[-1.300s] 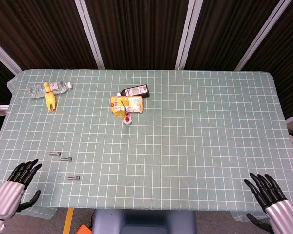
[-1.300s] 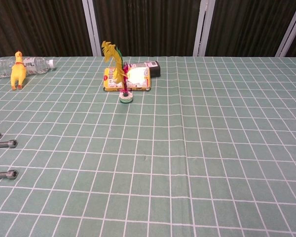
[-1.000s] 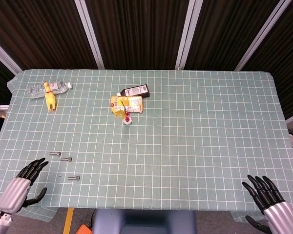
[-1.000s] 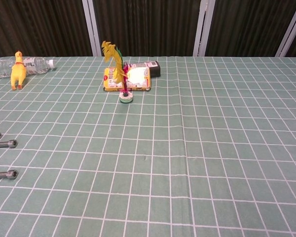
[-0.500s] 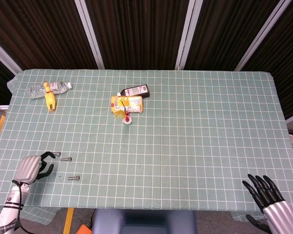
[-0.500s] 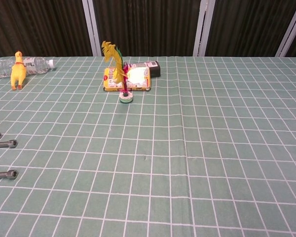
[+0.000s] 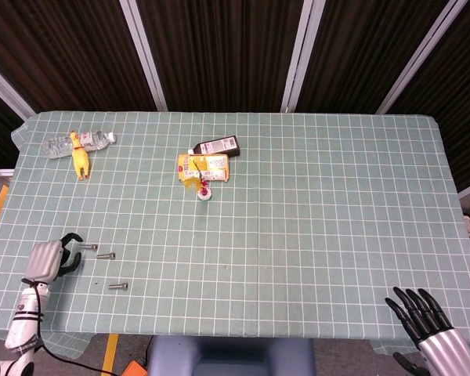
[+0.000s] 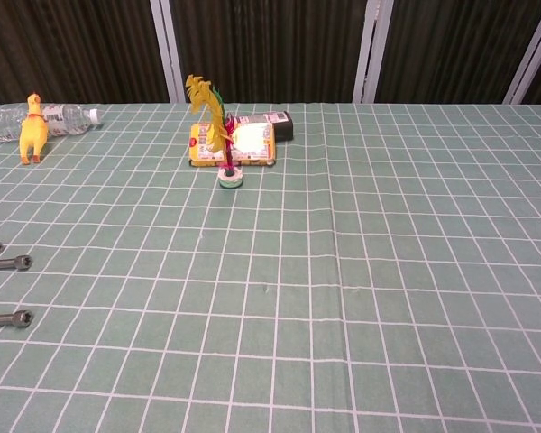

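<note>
The left hand [image 7: 48,258] hovers with curled fingers, grasping nothing, just beside the nearest of three small steel bolts [image 7: 88,247] lying loose on the green checked tabletop [image 7: 313,219]. The right hand [image 7: 423,319] hangs released, fingers spread, at the near edge. A clumsy touch could roll the bolt out of reach.

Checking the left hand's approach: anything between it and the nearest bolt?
Nothing visible. In the head view the left hand sits over the table's near-left area, fingers curled toward the bolt nearest it, with only bare cloth between. The two other bolts lie to the side, off that line.
</note>
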Tool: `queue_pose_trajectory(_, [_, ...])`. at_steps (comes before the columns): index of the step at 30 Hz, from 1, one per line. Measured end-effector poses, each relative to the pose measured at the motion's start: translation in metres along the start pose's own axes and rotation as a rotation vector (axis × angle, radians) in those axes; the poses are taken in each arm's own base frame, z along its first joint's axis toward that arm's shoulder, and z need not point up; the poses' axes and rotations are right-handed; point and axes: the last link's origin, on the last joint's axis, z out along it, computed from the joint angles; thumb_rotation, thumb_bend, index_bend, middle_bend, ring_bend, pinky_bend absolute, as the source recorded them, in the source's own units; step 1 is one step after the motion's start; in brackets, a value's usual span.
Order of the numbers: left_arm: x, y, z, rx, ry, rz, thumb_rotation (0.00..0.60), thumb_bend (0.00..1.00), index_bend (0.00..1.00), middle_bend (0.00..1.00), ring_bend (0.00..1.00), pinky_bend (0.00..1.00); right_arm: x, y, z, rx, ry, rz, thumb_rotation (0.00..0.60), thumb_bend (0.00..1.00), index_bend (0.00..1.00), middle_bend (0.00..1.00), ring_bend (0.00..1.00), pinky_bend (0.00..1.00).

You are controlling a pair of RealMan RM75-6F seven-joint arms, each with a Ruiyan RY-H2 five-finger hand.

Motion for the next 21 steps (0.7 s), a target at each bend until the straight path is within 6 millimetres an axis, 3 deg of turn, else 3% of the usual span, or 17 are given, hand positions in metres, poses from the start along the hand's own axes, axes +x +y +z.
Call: queue_pose_trajectory(21, [-0.015,-0.008,0.015,0.044,-0.033,0.043,0.600,0.45,0.46,1.00,1.00,1.00,0.001,0.001,-0.001,-0.011,-0.003,-0.002,0.600,0.18,0.00,0.00,0.00,0.00])
